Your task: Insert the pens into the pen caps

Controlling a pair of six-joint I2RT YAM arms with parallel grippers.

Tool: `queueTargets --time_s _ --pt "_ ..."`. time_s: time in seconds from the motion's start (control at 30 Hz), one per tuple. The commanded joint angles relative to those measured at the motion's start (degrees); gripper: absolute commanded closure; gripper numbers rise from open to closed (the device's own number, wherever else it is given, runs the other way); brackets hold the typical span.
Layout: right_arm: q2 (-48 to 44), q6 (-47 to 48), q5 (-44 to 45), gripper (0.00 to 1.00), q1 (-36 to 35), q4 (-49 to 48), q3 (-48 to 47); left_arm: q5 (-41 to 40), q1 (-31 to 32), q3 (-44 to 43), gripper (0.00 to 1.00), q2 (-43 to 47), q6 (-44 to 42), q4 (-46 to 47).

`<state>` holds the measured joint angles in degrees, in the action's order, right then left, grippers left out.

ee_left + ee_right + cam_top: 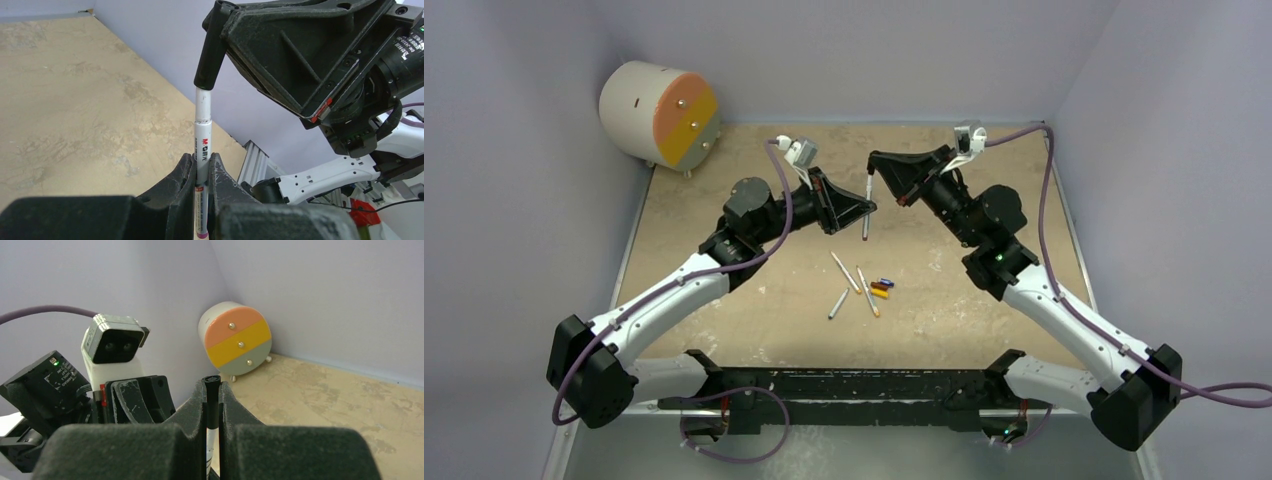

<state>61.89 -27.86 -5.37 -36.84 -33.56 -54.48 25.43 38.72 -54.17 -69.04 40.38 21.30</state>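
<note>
My left gripper (865,212) is shut on a white pen (866,225) and holds it upright above the table; in the left wrist view (201,161) the pen (203,135) stands between the fingers with a purple lower end. My right gripper (873,168) is shut on the black cap (210,50), which sits over the pen's upper end. The right wrist view shows the cap (212,390) between the fingers (196,405) with the white pen (211,440) below it. Three more pens (845,271) lie mid-table beside the blue (886,283), red-brown (879,288) and yellow-orange (879,294) caps.
A white drum with an orange, yellow and grey face (660,112) stands in the far left corner, also in the right wrist view (235,337). Lilac walls close in the tan table (984,330) on three sides. Purple cables (1049,200) run along both arms.
</note>
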Motion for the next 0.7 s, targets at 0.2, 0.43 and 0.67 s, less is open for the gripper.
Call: queueTargets --time_s 0.2,0.43,0.67 --pt "0.3 -1.2 -6.4 1.00 0.2 8.5 -5.0 -2.3 0.4 -5.8 1.00 1.7 -12.0 -5.6" --pt "1.0 -1.4 -9.6 1.00 0.1 13.1 -5.6 -7.1 0.3 -8.2 1.00 3.7 -18.9 -9.9" --pt "0.7 -2.2 -12.0 1.00 0.1 7.5 0.0 -8.8 0.3 -9.0 1.00 4.3 -16.3 -5.2"
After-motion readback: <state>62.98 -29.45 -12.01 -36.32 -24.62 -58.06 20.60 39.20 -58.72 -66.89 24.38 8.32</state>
